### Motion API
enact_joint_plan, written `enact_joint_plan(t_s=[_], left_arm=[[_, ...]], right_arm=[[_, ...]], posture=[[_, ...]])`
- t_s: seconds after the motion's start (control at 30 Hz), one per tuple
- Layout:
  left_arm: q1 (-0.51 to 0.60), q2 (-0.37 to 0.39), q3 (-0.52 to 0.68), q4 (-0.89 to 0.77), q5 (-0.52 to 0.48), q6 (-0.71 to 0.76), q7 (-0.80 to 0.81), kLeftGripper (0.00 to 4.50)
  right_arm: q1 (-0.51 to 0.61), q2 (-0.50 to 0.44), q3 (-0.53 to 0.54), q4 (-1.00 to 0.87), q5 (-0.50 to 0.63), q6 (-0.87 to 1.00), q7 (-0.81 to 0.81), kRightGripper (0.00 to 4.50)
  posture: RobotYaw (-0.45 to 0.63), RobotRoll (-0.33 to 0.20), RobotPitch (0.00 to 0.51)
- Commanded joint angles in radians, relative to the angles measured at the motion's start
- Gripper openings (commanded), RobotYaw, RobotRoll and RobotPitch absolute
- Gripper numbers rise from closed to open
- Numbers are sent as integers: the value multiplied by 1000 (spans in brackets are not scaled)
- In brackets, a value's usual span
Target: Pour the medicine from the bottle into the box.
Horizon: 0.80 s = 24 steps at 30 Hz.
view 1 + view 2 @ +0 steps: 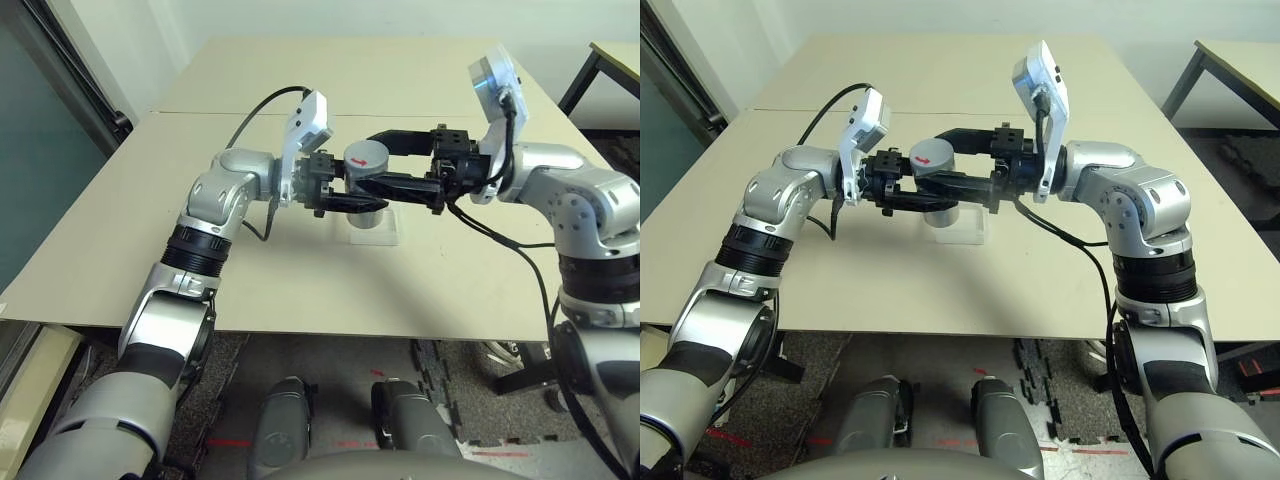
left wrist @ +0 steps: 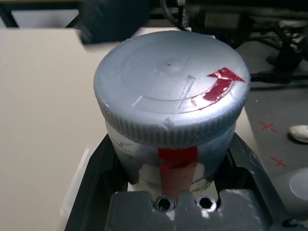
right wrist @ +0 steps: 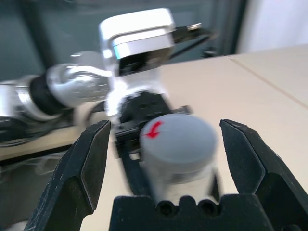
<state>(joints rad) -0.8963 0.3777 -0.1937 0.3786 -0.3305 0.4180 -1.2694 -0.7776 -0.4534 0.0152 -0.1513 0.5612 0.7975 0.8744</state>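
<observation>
The silver-grey bottle [image 1: 365, 160], with a red arrow on its round grey cap and a red label patch [image 2: 177, 159], stands upright over the clear plastic box [image 1: 391, 236]; I cannot tell whether its base touches the box. My left gripper [image 1: 350, 195] is shut on the bottle's body below the cap. From the opposite side, my right gripper [image 3: 164, 124] is open, one finger on each side of the cap [image 3: 179, 139] with gaps between fingers and cap. The cap is on the bottle.
The beige table [image 1: 300, 280] spreads around the box, with a seam line across its far part. A second table's dark legs [image 1: 585, 75] stand at the far right. Cables loop from both wrists above the tabletop.
</observation>
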Motion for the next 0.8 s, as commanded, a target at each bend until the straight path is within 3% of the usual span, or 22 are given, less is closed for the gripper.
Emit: enact_joint_plan(t_s=[0.03,0.4,0.8], left_arm=[[-11,-8,-10,22,25,-33,-3,2506],[8,-13,-13,6,36,-32,3,2506],[23,-8,-5,-11,30,-16,14,2506]], right_arm=[[-27,8,59,38,-72,-60,-30,4500],[-82,57,141,127,-193,-105,-81,4500],[-78,35,89,133,-180,-76,-86,4500]], posture=[[9,0,67],[32,0,70],[29,0,84]])
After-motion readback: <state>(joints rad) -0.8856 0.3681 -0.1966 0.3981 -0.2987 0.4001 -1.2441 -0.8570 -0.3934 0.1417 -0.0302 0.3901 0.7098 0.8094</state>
